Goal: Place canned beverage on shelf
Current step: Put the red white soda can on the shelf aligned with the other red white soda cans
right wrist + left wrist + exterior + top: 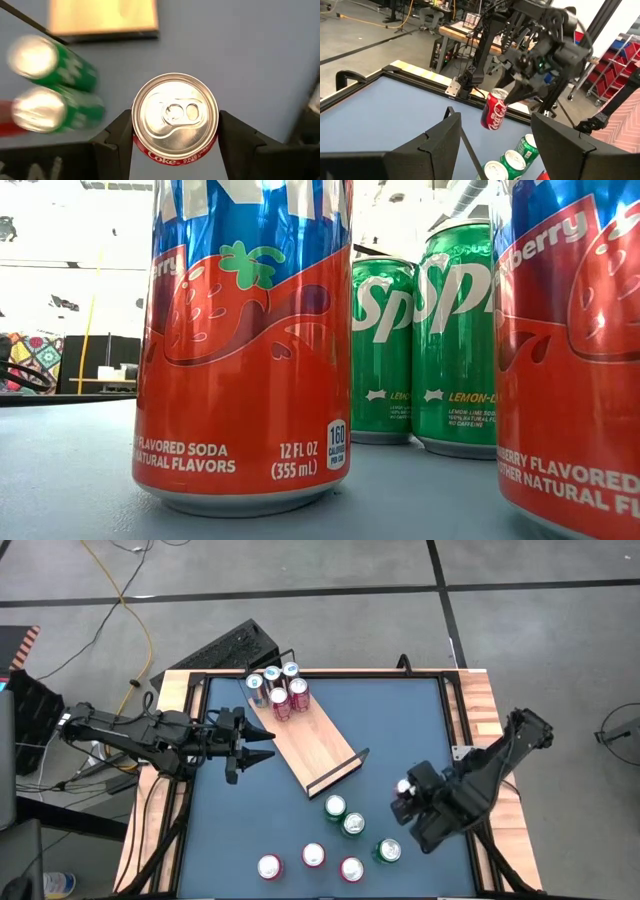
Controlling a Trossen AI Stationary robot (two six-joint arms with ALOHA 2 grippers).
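The right gripper point(175, 131) holds a red Coca-Cola can point(175, 116) up in the air, over the right side of the blue desk point(400, 720). Its jaws squeeze the can from both sides, just under the silver top. Seen from the other arm, the can hangs a bit tilted.

The left gripper point(268, 748) waits high over the left side of the desk, just beside the shelf point(315, 745). Its jaws stand apart with nothing in them.

The shelf is a light wood board with thin black rails at its ends. It lies slanted across the middle of the desk. Five cans point(279, 688) stand bunched together at its far end. The near end is bare.

On the desk near the front edge stand three green cans point(353, 824) and three red cans point(312, 856). The held can hangs well apart from the shelf, out past the green cans.
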